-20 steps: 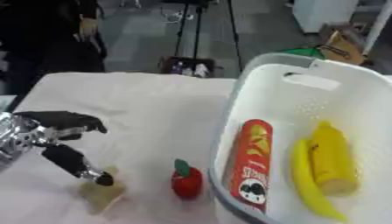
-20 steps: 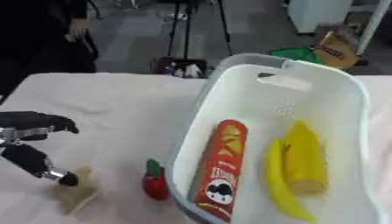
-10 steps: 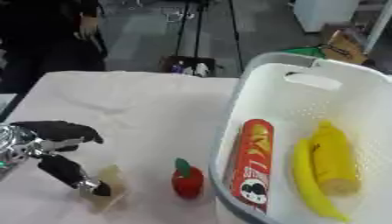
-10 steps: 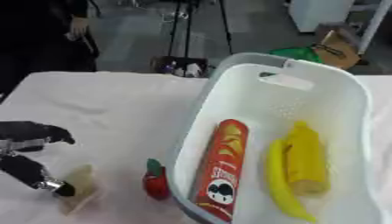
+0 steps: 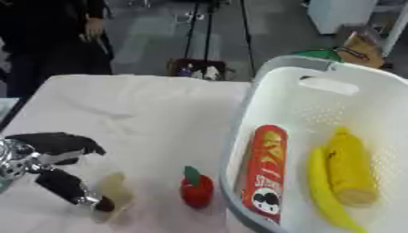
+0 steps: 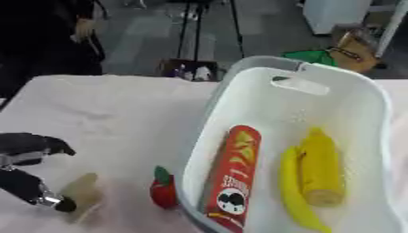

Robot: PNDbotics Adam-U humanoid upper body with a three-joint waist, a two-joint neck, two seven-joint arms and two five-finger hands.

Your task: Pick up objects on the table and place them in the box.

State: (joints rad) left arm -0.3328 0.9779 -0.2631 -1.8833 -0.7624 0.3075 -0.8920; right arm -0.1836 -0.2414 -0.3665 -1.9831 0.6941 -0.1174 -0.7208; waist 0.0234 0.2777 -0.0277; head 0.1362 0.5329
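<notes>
The left hand (image 5: 49, 164), fingers spread, touches a pale beige lumpy object (image 5: 118, 195) with its thumb tip. A red apple-shaped toy (image 5: 196, 190) stands right of it, beside the white perforated plastic basket (image 5: 318, 91).

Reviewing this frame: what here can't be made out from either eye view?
- Right hand: in neither view.
- Pale object by the left hand: blurred; only a beige shape, and contact with the fingertip is unclear.
- White basket: near rim cut by the bottom edge, so the can and banana ends are lost.
- Red fruit: kind uncertain.
</notes>
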